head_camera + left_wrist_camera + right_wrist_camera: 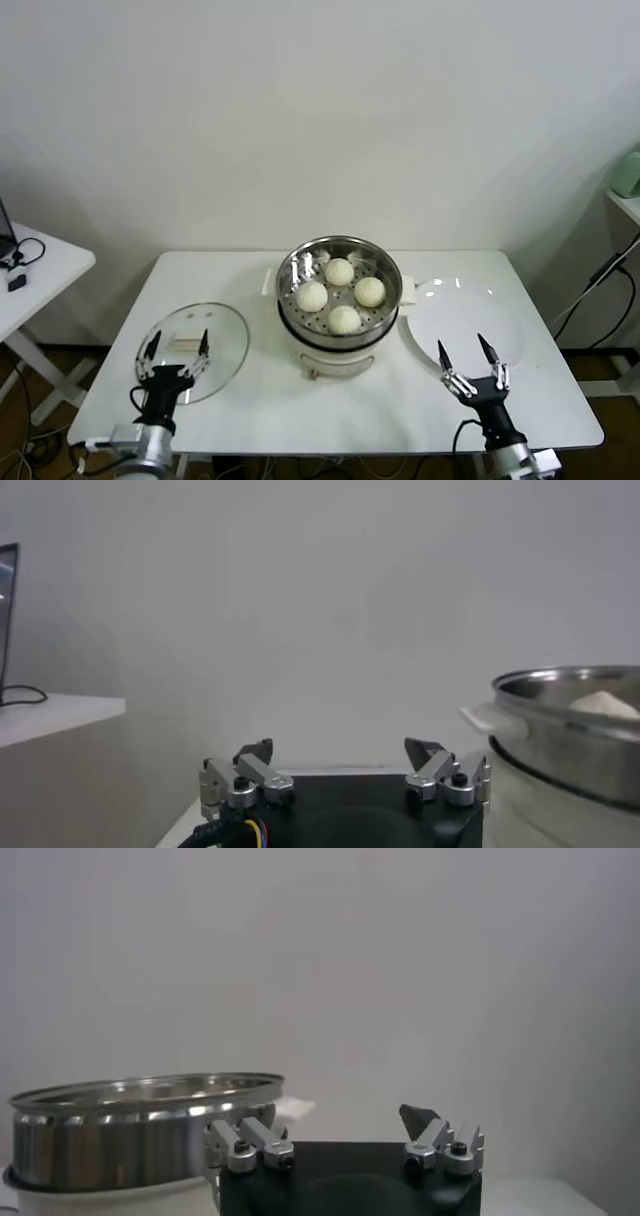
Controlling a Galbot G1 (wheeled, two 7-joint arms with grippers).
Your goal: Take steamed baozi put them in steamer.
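Several cream-white steamed baozi (340,271) lie inside the shiny steel steamer (383,262) on its white base at the table's middle. From the left wrist, the steamer (570,730) shows one baozi (604,703) peeking above its rim. In the right wrist view only the steamer wall (130,1123) is seen. My left gripper (178,348) stands open over the near left of the table, above the glass lid. My right gripper (468,352) stands open near the front right, by the plate's near edge. Both hold nothing.
A round glass lid (222,340) lies flat on the table at the left. A flat white plate (455,315) sits right of the steamer. A side table (40,275) with cables stands at the far left, and more cables hang at the right.
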